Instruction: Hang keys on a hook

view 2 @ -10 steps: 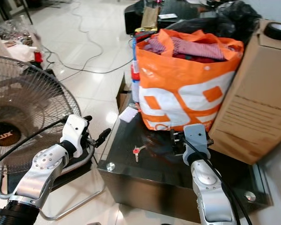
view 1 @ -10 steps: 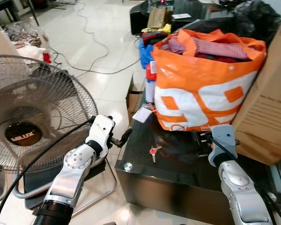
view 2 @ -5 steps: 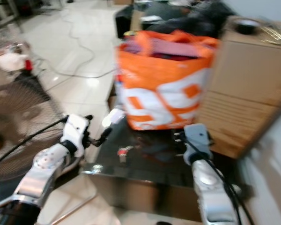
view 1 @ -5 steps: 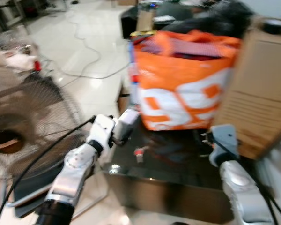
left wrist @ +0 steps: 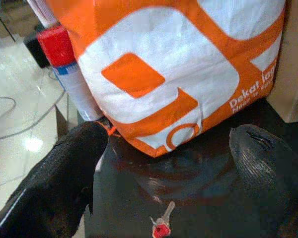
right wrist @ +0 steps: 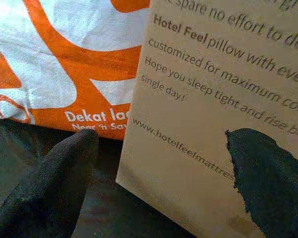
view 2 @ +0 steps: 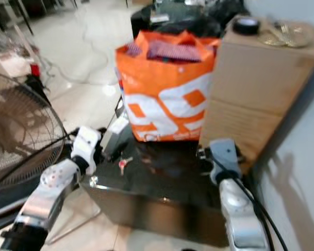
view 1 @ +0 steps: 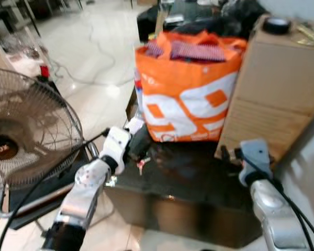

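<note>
A small key with a red head (view 1: 141, 165) lies on the black glass table (view 1: 199, 180), near its left front corner; the left wrist view has the key (left wrist: 161, 226) just below and ahead of the fingers. My left gripper (view 1: 137, 145) hovers open right above the key, its fingers (left wrist: 69, 168) wide apart and holding nothing. My right gripper (view 1: 228, 155) stands open over the table's right side, facing the cardboard box (right wrist: 213, 99), with nothing between its fingers.
An orange and white bag (view 1: 186, 94) full of clothes stands at the back of the table, a tall cardboard box (view 1: 275, 89) to its right. A red-capped spray can (left wrist: 59, 54) stands beside the bag. A floor fan (view 1: 26, 136) is at my left.
The camera has swung to the right and the view has shifted. My left gripper has come in from beyond the table's left edge to just above the key.
</note>
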Tool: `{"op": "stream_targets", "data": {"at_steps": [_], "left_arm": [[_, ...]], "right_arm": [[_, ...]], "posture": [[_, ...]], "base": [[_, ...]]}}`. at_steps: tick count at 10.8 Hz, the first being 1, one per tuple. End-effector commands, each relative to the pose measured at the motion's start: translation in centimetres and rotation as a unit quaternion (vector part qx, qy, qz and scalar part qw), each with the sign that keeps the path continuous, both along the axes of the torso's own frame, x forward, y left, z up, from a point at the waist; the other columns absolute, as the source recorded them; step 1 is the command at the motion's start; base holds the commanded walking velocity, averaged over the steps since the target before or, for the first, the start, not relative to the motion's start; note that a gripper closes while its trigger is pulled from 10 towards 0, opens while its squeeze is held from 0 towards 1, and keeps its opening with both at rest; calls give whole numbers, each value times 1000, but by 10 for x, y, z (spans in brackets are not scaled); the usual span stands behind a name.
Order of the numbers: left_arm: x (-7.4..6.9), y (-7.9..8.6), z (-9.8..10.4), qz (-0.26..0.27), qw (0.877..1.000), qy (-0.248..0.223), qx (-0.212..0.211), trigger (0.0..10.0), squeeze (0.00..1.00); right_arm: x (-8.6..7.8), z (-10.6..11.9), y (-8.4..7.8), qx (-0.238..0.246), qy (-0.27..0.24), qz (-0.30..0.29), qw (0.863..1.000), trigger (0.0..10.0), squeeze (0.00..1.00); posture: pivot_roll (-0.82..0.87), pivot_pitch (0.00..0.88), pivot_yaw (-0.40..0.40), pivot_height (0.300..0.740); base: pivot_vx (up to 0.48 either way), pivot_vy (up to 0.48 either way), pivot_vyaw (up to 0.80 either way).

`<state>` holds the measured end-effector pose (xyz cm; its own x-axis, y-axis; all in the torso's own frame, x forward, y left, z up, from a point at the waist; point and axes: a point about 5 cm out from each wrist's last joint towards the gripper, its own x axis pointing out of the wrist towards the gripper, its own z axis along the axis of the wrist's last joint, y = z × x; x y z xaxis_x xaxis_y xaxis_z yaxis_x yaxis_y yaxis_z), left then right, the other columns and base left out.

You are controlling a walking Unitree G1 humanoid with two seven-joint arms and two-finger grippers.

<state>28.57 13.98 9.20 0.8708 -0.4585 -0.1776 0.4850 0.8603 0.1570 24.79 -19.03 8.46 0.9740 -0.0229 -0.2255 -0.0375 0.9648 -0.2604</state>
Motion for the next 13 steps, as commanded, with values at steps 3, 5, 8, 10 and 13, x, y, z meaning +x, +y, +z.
{"op": "stream_targets", "data": {"at_steps": [3,5,8,10,13], "left_arm": [[4,12,5,24,1000,-8,-5,10000,63],[3,12,5,24,1000,-9,-7,10000,71],[1,13,4,25,1000,-8,-9,10000,71],[0,10,3,21,1000,-9,-4,10000,43],[0,9,2,17,1000,-8,1,10000,43]], "right_arm": [[0,2,16,6,0,51,999,10000,0],[2,2,20,11,-1,70,998,10000,0],[3,2,21,7,-1,82,997,10000,0],[4,1,19,11,1,78,997,10000,0],[4,1,17,6,1,80,997,10000,0]], "posture": [[-80,0,66,740],[-72,0,61,740],[-67,0,54,740],[-64,0,50,740],[-69,0,53,740]], "base": [[190,0,533],[328,0,800],[328,0,800],[0,0,0],[0,0,0]]}}
